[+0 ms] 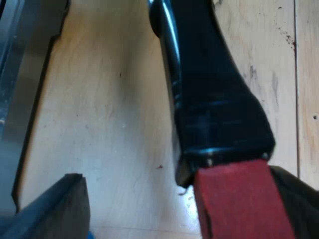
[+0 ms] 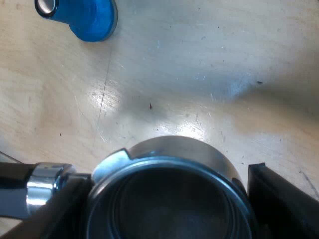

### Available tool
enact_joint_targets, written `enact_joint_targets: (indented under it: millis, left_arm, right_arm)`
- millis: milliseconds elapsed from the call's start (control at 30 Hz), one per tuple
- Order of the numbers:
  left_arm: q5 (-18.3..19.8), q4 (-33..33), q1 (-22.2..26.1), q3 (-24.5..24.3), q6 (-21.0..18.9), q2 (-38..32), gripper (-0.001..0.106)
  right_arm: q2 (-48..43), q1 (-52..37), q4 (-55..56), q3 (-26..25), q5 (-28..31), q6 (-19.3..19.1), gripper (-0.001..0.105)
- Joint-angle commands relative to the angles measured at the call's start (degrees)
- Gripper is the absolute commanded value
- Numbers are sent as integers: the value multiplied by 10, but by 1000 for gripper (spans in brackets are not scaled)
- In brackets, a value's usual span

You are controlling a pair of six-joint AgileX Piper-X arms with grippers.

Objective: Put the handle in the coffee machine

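The metal holder's round basket (image 2: 169, 199) sits between the two black fingers (image 2: 279, 199) of my right gripper (image 2: 167, 196), which press on its sides, so the gripper is shut on it. A chrome neck (image 2: 45, 189) leaves the basket toward the handle. Seen from the left wrist, the dark handle (image 1: 209, 89) with its red end (image 1: 239, 204) runs close under the camera, above the wooden table (image 1: 109, 114). My left gripper (image 1: 174, 199) is open around the handle. The red end lies by one finger (image 1: 299, 199), and a wide gap separates it from the other finger (image 1: 55, 209).
A blue tamper (image 2: 84, 15) with a metal face lies on the wooden table (image 2: 199, 64) beyond the basket. A grey metal edge of the machine (image 1: 20, 84) runs along the table beside the handle.
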Motion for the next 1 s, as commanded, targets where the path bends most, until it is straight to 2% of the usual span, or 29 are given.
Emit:
enact_joint_targets:
  millis: [33, 67, 233, 267, 333, 367, 400, 433, 767, 833, 933, 967, 1000]
  left_arm:
    - [6, -7, 1, 0, 3, 0, 64]
    - [6, -7, 1, 0, 3, 0, 62]
    - [8, -7, 1, 0, 3, 0, 37]
    - [8, -7, 1, 0, 3, 0, 35]
    - [8, -7, 1, 0, 3, 0, 20]
    - [8, -7, 1, 0, 3, 0, 20]
    - [8, -4, 1, 0, 2, 0, 7]
    - [8, -2, 1, 0, 0, 0, 0]
    - [56, -8, 1, 0, 3, 0, 0]
    - [60, -11, 1, 0, 3, 0, 0]
    - [64, -19, 1, 0, 3, 0, 0]
    - [65, -20, 1, 0, 3, 0, 0]
    - [66, -21, 1, 0, 3, 0, 0]
  right_arm:
    - [-9, 1, -8, -10, -6, -5, 0]
    - [-9, 1, -8, -10, -6, -5, 0]
    - [-9, 1, -8, -10, -6, -5, 0]
    - [-9, 1, -8, -10, -6, -5, 0]
    - [-9, 1, -8, -10, -5, -5, 0]
    - [-9, 1, -8, -10, -3, -5, 0]
    - [-9, 1, -12, -10, 0, -2, 0]
    - [-9, 1, -13, -10, -1, 0, 0]
    - [-7, 1, -14, -10, 22, 2, 1]
    - [-7, 1, -12, -10, 27, 2, 10]
    - [-7, 1, -7, -10, 30, 2, 37]
    - [-7, 1, -3, -10, 30, 2, 68]
    - [-7, 1, -3, -10, 28, 2, 86]
